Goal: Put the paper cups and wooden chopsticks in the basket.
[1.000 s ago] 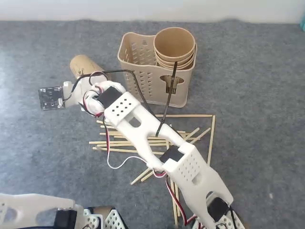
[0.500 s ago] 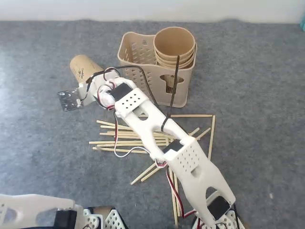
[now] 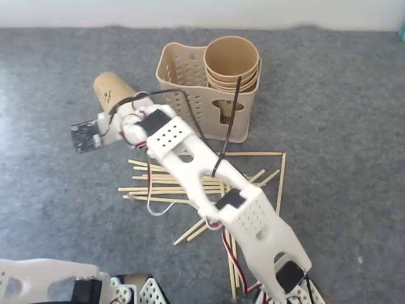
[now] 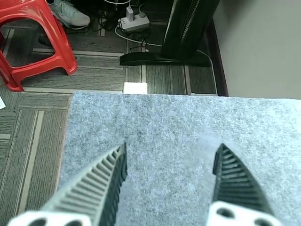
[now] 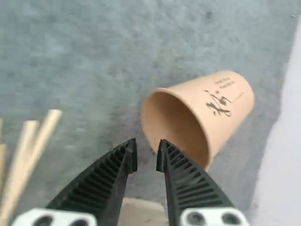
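Grey felt mat [image 3: 354, 95]: tipped paper cup [image 5: 202, 117] lies near the basket [image 3: 190, 104], light, thin-walled, crushable, probably best pinched over its rim; right gripper [image 5: 146, 146] jaws a slit apart, empty, at its mouth; left gripper [image 4: 169, 160] jaws spread wide.

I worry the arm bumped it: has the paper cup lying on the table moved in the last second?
No. In the high view the lying paper cup keeps its spot left of the basket.
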